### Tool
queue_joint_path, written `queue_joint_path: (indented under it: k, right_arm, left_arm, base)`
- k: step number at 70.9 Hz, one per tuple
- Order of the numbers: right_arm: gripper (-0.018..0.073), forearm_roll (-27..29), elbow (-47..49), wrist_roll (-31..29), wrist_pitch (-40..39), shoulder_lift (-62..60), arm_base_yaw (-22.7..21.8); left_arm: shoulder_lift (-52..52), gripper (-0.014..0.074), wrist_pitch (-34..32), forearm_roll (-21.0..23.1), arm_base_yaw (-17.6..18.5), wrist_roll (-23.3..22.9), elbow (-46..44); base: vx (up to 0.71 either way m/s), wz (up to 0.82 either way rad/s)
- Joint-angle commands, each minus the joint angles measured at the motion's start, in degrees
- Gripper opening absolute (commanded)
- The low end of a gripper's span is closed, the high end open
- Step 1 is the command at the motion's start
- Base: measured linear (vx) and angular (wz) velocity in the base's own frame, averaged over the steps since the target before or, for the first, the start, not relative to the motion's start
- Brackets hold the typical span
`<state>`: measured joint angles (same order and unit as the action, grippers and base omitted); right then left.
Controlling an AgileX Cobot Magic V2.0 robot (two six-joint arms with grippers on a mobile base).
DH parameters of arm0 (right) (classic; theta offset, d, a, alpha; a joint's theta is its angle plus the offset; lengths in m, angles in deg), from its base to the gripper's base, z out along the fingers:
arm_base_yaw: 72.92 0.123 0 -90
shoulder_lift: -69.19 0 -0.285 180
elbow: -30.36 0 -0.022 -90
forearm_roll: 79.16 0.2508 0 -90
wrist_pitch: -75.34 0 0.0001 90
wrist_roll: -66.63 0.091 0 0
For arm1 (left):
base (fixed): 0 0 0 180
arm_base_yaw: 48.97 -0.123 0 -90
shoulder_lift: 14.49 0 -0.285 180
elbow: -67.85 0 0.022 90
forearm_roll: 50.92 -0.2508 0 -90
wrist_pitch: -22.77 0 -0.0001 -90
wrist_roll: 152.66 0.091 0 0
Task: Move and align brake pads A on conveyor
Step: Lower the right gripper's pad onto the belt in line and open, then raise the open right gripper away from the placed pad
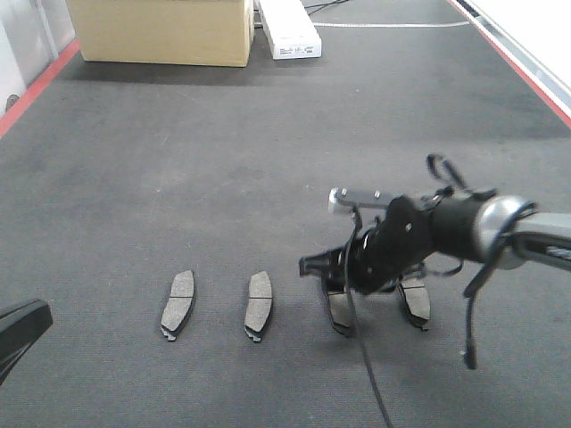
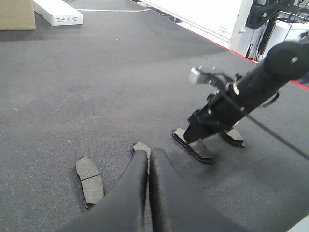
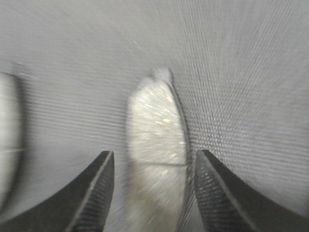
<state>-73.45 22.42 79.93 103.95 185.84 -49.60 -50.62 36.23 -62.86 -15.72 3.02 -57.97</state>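
Observation:
Four brake pads lie in a row on the dark grey conveyor (image 1: pixel 223 160): one pad (image 1: pixel 178 303), a second (image 1: pixel 259 305), a third (image 1: pixel 340 312) and a fourth (image 1: pixel 416 301). My right gripper (image 1: pixel 337 290) hangs low over the third pad (image 3: pixel 157 130), open, with one finger on each side of it; that view is blurred. A neighbouring pad (image 3: pixel 7 135) shows at the left edge. My left gripper (image 2: pixel 148 157) is shut and holds nothing. It hovers off to the left of all the pads.
A cardboard box (image 1: pixel 161 31) and a long white box (image 1: pixel 287 31) stand at the far end of the belt. Red edge strips (image 1: pixel 40 85) run along both sides. A white surface (image 1: pixel 535 27) borders the right edge.

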Motion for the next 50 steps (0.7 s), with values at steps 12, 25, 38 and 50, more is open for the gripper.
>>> queue_joint_path:
  k: [12,25,38,50]
  right_arm:
    - [0.0344,-5.7,1.6,-0.1,0.5,-15.3,-0.2]
    - [0.0291,-9.4,0.8,-0.1,5.8,-25.7,-0.2]
    - [0.0223,-11.3,-9.0,-0.5,5.3,-37.4,-0.2]
    - [0.0134,-12.0,-20.0,-4.3,5.2,-49.6,-0.2]
  left_arm:
    - [0.0,-0.0008,-4.2,-0.3,0.1,-0.2,-1.5]
    - [0.0,-0.0008,-4.2,-0.3,0.1,-0.2,-1.5]
    - [0.0,-0.0008,-4.2,-0.3,0.1,-0.2,-1.5]
    - [0.0,-0.0008,-4.2,-0.3,0.1,-0.2,-1.5]
  base:
    - [0.0,0.0]
    - [0.0,0.0]
    - [0.0,0.0]
    - [0.0,0.0]
